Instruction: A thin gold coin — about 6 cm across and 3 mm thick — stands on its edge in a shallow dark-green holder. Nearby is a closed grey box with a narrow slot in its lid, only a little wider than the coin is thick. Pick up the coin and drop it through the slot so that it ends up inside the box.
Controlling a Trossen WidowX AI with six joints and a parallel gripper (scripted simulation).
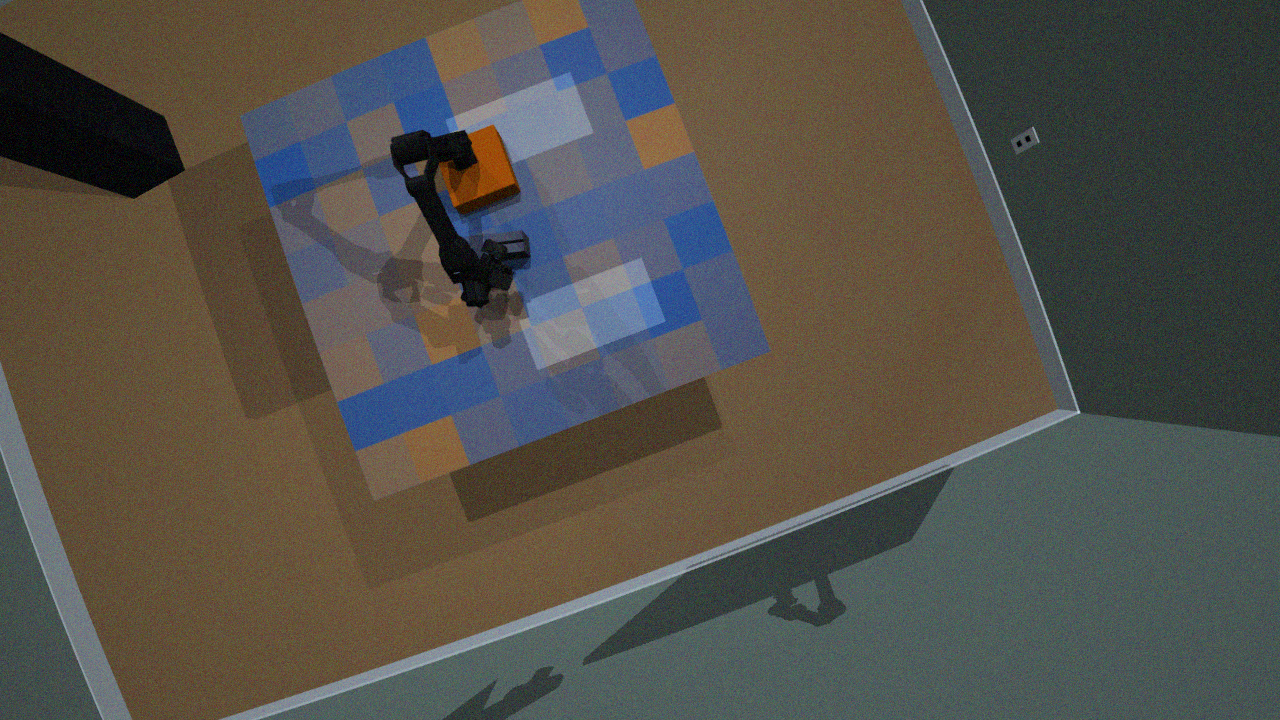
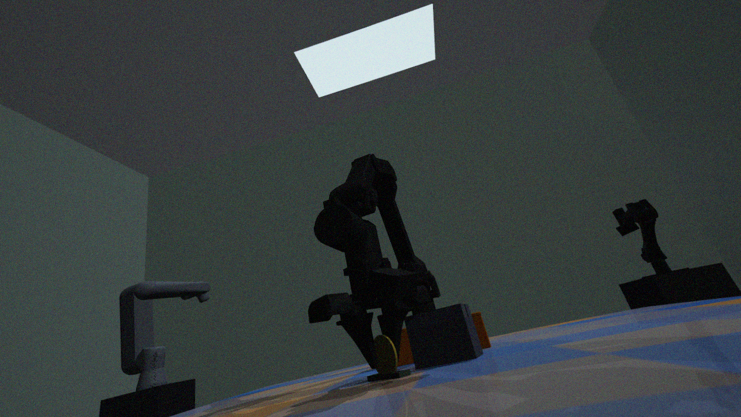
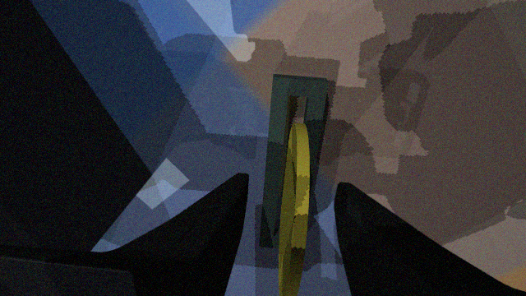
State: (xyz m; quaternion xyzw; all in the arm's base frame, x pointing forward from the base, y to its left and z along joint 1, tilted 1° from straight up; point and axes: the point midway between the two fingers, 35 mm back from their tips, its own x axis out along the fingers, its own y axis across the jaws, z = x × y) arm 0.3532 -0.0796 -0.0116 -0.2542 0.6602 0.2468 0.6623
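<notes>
There is one gold coin (image 2: 385, 354) (image 3: 302, 164), and it stands on its edge in one dark-green holder (image 2: 388, 375) (image 3: 279, 99), toward one end of the slot there. The one gripper (image 2: 385, 362) (image 3: 292, 188) is partly open and grips nothing; its two fingers are on the two sides of the coin, and in the wrist view a gap is seen between the coin and each finger. Of grey boxes I count one (image 1: 512, 246) (image 2: 443, 337); it is near the holder, with its slotted lid upward. One orange block (image 1: 487, 170) (image 2: 483, 330) is on the patchwork table top (image 1: 617, 192) (image 2: 559, 357), behind the box in the exterior view. The box and the holder are both inside the table edges, and between the box and the nearest table edge there is wide room.
</notes>
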